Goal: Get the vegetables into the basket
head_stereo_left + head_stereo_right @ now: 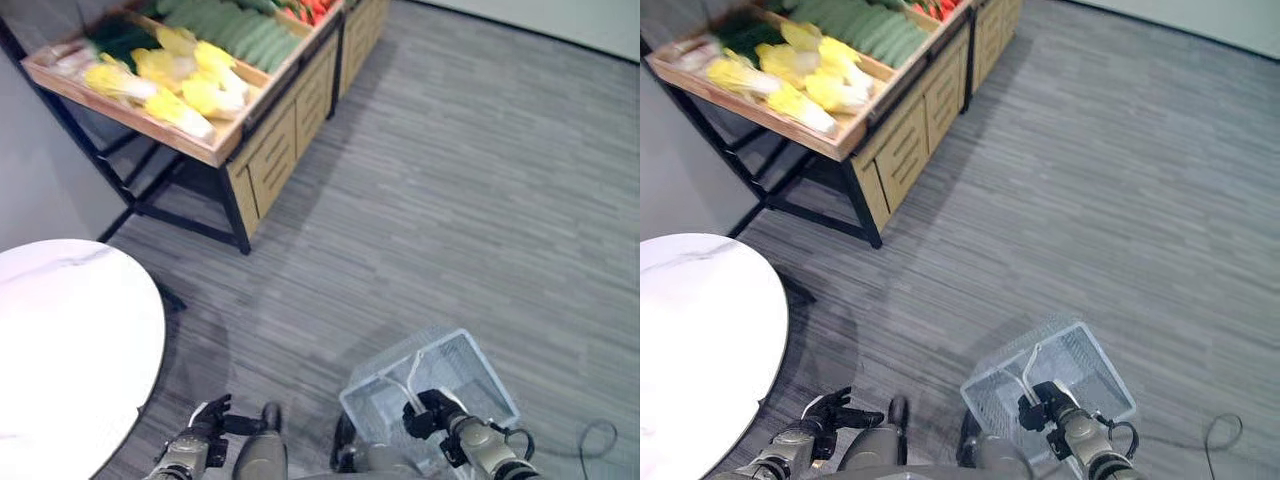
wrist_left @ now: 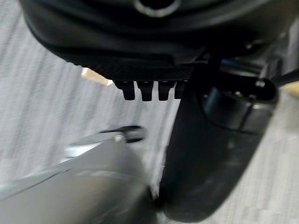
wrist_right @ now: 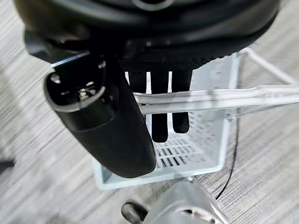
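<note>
A pale blue plastic basket [image 1: 460,375] hangs low at my right side over the grey floor. It holds nothing. My right hand [image 1: 432,412] is shut on its thin handle [image 3: 210,99], whose bars cross my curled fingers [image 3: 160,116]. Far off at the upper left, a wooden display shelf [image 1: 215,150] carries the vegetables: yellow-white cabbages [image 1: 170,80], long green cucumbers [image 1: 240,30], dark leafy greens [image 1: 120,40] and a few red peppers [image 1: 312,10]. My left hand [image 1: 205,425] hangs low at my left side, relaxed and holding nothing, its thumb [image 2: 210,154] over the floor.
A round white table [image 1: 70,350] stands close at my left. The shelf rests on a black metal frame [image 1: 190,215] beside a wooden drawer cabinet [image 1: 285,130]. Grey striped floor [image 1: 450,200] stretches between me and the shelf.
</note>
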Robot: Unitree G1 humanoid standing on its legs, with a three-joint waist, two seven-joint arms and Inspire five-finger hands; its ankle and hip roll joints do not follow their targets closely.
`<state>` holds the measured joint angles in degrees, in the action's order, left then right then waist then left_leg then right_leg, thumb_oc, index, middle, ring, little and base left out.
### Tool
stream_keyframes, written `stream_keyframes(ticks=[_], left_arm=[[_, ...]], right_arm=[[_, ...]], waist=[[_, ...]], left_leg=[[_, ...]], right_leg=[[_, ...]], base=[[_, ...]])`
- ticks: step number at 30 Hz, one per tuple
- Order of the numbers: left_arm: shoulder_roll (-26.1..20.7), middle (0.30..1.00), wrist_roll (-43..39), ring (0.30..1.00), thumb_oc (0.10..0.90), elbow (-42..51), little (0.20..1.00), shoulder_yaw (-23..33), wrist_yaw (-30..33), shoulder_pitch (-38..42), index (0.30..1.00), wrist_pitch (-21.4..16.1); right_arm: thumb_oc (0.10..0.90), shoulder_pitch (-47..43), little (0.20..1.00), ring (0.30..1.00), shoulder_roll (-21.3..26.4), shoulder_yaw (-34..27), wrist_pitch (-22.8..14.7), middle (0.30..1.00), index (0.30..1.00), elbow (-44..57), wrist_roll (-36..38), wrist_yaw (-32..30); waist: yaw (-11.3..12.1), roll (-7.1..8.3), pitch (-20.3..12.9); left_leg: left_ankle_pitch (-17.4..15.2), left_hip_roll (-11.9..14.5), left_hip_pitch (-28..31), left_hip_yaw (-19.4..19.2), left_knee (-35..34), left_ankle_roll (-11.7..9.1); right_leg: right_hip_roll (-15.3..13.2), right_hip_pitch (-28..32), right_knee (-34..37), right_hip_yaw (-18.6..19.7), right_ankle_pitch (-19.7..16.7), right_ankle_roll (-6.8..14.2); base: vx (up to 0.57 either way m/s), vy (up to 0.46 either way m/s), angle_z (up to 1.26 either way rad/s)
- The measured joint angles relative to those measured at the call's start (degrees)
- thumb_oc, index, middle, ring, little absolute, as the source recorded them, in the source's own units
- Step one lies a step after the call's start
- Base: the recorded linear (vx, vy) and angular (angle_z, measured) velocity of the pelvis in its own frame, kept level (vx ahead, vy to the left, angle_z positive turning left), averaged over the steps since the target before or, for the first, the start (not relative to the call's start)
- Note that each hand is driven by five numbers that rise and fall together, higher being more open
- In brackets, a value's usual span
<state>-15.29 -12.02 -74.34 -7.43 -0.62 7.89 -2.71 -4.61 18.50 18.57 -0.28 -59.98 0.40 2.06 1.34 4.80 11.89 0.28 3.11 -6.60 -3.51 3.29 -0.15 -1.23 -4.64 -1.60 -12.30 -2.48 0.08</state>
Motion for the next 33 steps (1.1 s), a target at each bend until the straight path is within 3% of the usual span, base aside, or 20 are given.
stream_keyframes(ticks=[3, 6, 10, 12, 13, 14, 17, 20, 22, 26, 29, 33], left_arm=[[0.4, 1.0, 0.88, 1.0, 0.9, -0.31, 1.0, -1.18, -0.05, -0.33, 1.0, -0.14], [-0.51, 1.0, 0.9, 1.0, 0.9, -0.3, 1.0, -0.8, -0.09, -0.03, 1.0, -0.11], [-2.37, 1.0, 0.94, 1.0, 0.9, -0.88, 1.0, 0.07, 0.63, -1.22, 1.0, -0.09], [-3.45, 1.0, 2.49, 1.0, 0.9, -0.82, 1.0, -1.01, 0.93, -1.24, 1.0, 0.12], [-3.89, 1.0, 3.25, 1.0, 0.9, -0.45, 1.0, -1.72, 1.08, -1.83, 1.0, 0.27], [-4.14, 1.0, 3.8, 1.0, 0.9, 0.58, 1.0, -1.87, 1.22, -2.62, 1.0, 0.25], [-4.14, 1.0, 3.77, 1.0, 0.9, 1.54, 1.0, -1.9, 1.2, -2.61, 1.0, -0.05], [-3.56, 1.0, 3.6, 1.0, 0.9, 1.47, 1.0, -0.95, 1.15, -2.37, 1.0, 0.02], [-2.6, 1.0, 3.36, 1.0, 0.9, 1.6, 1.0, -0.32, 1.06, -2.75, 1.0, 0.03], [-0.12, 1.0, 4.2, 1.0, 0.9, 1.61, 1.0, -0.9, 0.65, -3.66, 1.0, 0.1], [0.28, 1.0, 4.42, 1.0, 0.9, 1.19, 1.0, -1.91, 0.56, -4.31, 1.0, 0.14], [0.17, 1.0, 4.24, 1.0, 0.9, 0.38, 1.0, -1.88, 0.58, -4.76, 1.0, 0.18]], right_arm=[[0.4, 0.57, 0.3, 0.3, 0.24, -2.35, 0.11, 0.3, 0.3, -0.31, 0.03, -0.21], [0.4, -0.15, 0.3, 0.3, 0.35, -2.57, 0.18, 0.3, 0.3, -1.09, 0.28, -0.35], [0.4, -2.5, 0.3, 0.3, -0.33, -2.58, -0.07, 0.3, 0.3, -2.65, 1.27, -0.55], [0.4, -2.73, 0.3, 0.3, -0.85, -2.25, -0.08, 0.3, 0.3, -2.73, 2.28, -0.57], [0.4, -2.92, 0.3, 0.3, -1.18, -2.36, -0.14, 0.3, 0.3, -3.33, 2.21, -0.59], [0.4, -2.97, 0.3, 0.3, -1.15, -2.55, -0.41, 0.3, 0.3, -4.1, 2.24, -0.76], [0.4, -2.18, 0.3, 0.3, -1.76, -2.51, -0.42, 0.3, 0.3, -5.98, 2.24, -0.55], [0.4, -1.79, 0.3, 0.3, -2.59, -2.18, -0.53, 0.3, 0.3, -6.49, 1.73, -0.61], [0.4, -1.15, 0.3, 0.3, -2.62, -2.22, -0.38, 0.3, 0.3, -7.42, 1.74, -0.8], [0.4, -1.2, 0.3, 0.3, -0.89, -2.35, -0.43, 0.3, 0.3, -8.43, 1.72, -1.29], [0.4, -0.85, 0.3, 0.3, -1.19, -2.59, -0.7, 0.3, 0.3, -10.36, 1.73, -1.34], [0.4, 1.26, 0.3, 0.3, -1.46, -3.51, -0.8, 0.3, 0.3, -11.75, 1.76, -1.39]], waist=[[-0.68, -0.44, 0.75], [-0.59, -0.44, 1.45], [0.18, -0.5, 1.79], [-0.13, -0.41, 1.99], [0.25, -0.75, 2.16], [0.5, -1.48, 2.37], [1.72, -1.91, 2.27], [1.96, -1.87, 1.96], [1.96, -1.59, 0.52], [1.57, -4.3, -2.25], [0.56, -3.7, -3.83], [0.41, -3.61, -4.75]], left_leg=[[0.98, -1.44, 3.35, -3.92, -1.96, 0.72], [-0.23, -3.08, 3.96, -6.62, -1.74, 2.5], [-0.01, -3.63, 5.62, -12.16, -4.43, 4.18], [-0.2, -3.64, 5.78, -14.2, -4.57, 4.8], [-0.33, -3.28, 6.29, -15.48, -5.26, 5.38], [-0.31, -2.9, 6.95, -16.65, -6.28, 5.75], [0.37, -2.38, 8.15, -18.11, -7.94, 5.74], [0.4, -2.61, 8.43, -18.28, -7.98, 5.7], [0.4, -3.4, 9.54, -17.74, -7.66, 5.65], [1.12, -1.97, 9.78, -17.37, -7.79, 4.43], [1.87, -1.52, 9.77, -15.95, -8.31, 1.4], [2.1, -0.91, 9.73, -14.85, -8.32, 1.21]], right_leg=[[-1.97, -0.31, -2.67, 3.12, 0.69, 1.31], [-3.51, -0.82, -2.72, 5.52, -0.24, 2.7], [-3.77, -2.53, -1.34, 8.22, -4.37, 4.87], [-3.89, -2.5, 0.73, 6.55, -6.65, 4.6], [-4.07, -2.38, 0.81, 3.27, -6.71, 4.82], [-5.08, -1.53, -1.3, -2.04, -5.25, 5.88], [-6.07, 0.69, -4.19, -4.4, -1.35, 6.38], [-6.97, 4.93, 2.95, -3.88, -2.09, 6.9], [-6.97, 7.7, 6.56, -3.47, -4.42, 6.79], [-5.57, 8.03, 6.55, -3.4, -3.95, 6.15], [-5.03, 8.5, 6.56, -4.05, -2.0, 4.91], [-4.91, 7.94, 4.52, -4.77, -0.74, 4.39]], base=[[0.04, 0.353, -0.45], [0.01, 0.239, -0.45], [-0.01, 0.152, -0.66], [0.03, 0.121, -0.62], [0.03, 0.056, -0.66], [0.04, 0.056, -0.52], [0.01, -0.009, -0.33], [0.01, -0.105, -0.15], [0.0, -0.114, 0.1], [-0.01, -0.127, 0.05], [0.03, -0.112, 0.15], [0.02, -0.072, 0.12]])
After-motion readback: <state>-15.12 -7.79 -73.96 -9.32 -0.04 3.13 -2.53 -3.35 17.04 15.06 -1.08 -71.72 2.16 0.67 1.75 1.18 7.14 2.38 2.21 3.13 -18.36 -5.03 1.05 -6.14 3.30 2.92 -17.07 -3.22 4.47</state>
